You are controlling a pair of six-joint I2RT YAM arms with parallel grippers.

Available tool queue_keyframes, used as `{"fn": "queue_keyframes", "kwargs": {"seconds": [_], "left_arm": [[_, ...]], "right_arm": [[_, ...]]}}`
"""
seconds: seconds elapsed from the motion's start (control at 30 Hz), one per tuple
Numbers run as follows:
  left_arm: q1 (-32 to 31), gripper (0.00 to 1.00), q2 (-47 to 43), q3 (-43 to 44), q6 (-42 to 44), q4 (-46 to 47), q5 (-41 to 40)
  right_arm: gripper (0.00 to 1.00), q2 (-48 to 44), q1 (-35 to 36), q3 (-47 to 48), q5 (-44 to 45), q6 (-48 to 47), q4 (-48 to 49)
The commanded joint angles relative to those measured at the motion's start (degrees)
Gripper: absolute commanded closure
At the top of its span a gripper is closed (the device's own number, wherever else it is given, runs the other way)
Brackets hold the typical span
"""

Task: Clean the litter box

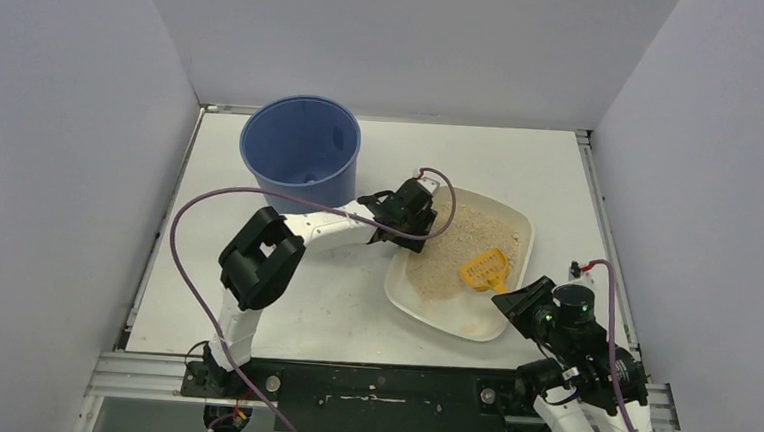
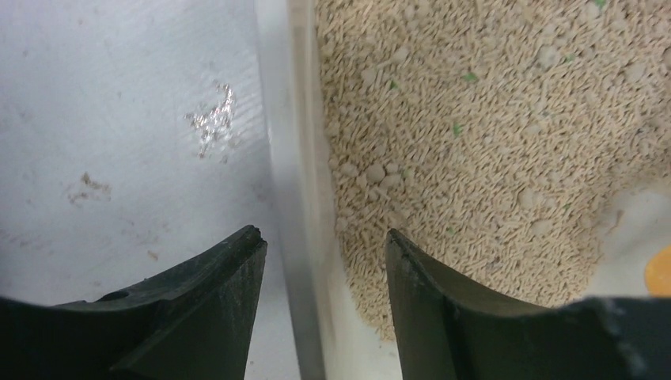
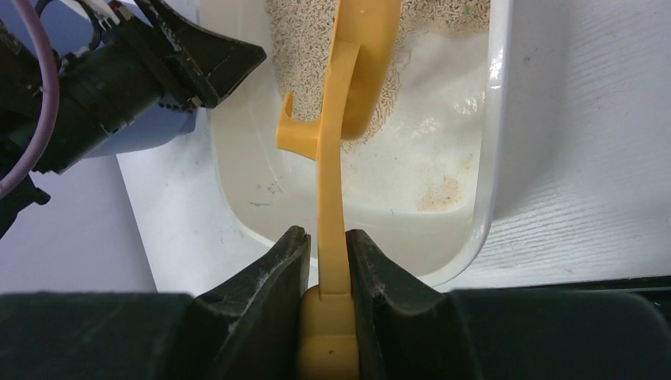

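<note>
the litter box [image 1: 472, 317] lies right of centre in the top view, on the desk [image 1: 282, 310]. the left pincer [image 2: 323, 249] stands half open astride its left rim, gripping nothing. at lower right, the right pincer [image 3: 326, 241] is clamped on the handle of the yellow scoop [image 3: 360, 71].

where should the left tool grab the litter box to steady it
Grip the litter box by its thin left wall, from above. That wall is a narrow upright lip, and the open left tool straddles it: one finger over the table, one over the litter.
</note>
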Motion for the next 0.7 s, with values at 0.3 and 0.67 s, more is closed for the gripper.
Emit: {"fn": "queue_keyframes", "kwargs": {"seconds": [0.3,0.67], "left_arm": [[1.07,1.0,5.75,13.5,5.0,-0.83,-0.93],[1.44,1.0,-4.29,-3.56,-17.3,5.99,-11.72]], "right_arm": [[1.0,-1.46,1.64,1.59,4.1,2.26,-1.1],[1.0,0.35,2.38,0.43,5.16,5.34,-0.42]]}}
